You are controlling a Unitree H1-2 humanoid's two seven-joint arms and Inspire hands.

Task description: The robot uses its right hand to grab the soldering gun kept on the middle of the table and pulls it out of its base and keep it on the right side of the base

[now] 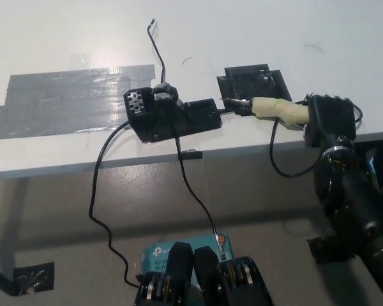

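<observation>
The tabletop [64, 38] is white, with a wide patch of grey tape [64, 102] stuck across its left part. Right of the tape sits the black base [172, 115], its perforated block at the left end and a longer body running to the right. Just beside the base's right end is a black pad [252, 80] taped flat to the surface. A thin black cable [102, 191] leaves the base's left side and hangs off the near edge toward the floor; a second wire [154, 44] runs from the base up the tabletop, and another cable [287, 169] loops off the edge below the pad.

The iron [274, 108] is out of the base and lies low over the near right corner of the pad, to the right of the base. Its long axis runs nearly level across the picture, tilted slightly: the dark metal tip points left toward the base's right end and stops just short of it, while the pale yellow-wrapped handle runs right into the right hand [330, 121]. That black hand is closed around the handle's rear end (its fingers are mostly hidden behind the hand itself), with the black forearm dropping away to the lower right past the table edge. Nothing lies between the tip and the base. The left hand is out of view.
</observation>
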